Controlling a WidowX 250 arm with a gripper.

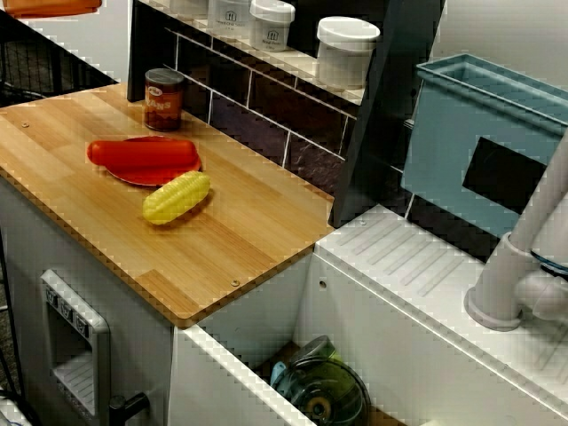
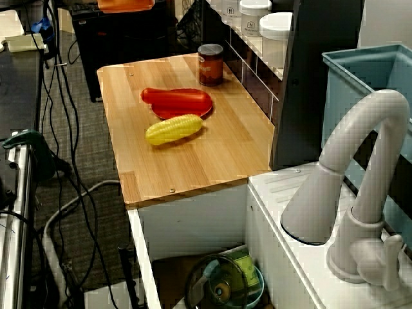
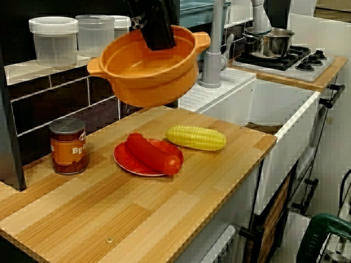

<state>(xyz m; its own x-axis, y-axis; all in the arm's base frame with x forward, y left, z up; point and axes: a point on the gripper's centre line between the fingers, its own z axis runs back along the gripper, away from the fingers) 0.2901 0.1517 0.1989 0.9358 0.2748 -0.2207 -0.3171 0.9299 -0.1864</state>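
In the view from the counter's end, my black gripper (image 3: 158, 34) is shut on the far rim of an orange two-handled pot (image 3: 148, 68). It holds the pot in the air above the back of the wooden counter (image 3: 137, 213). The pot looks empty. Below it, a red sausage (image 3: 152, 153) lies on a red plate (image 3: 127, 161), with a yellow corn cob (image 3: 196, 137) beside them. Only an edge of the orange pot (image 1: 53, 7) shows at the top left of the view from above. It also shows as the orange pot (image 2: 125, 4) in the view from behind the tap.
A brown can (image 3: 68, 146) stands at the back wall. White jars (image 3: 54, 40) line the shelf. The sink (image 1: 355, 373) holds a glass lid (image 1: 324, 395). Beyond it are the white tap (image 2: 351, 187), a blue rack (image 1: 484, 142) and a stove with a steel pot (image 3: 271, 41).
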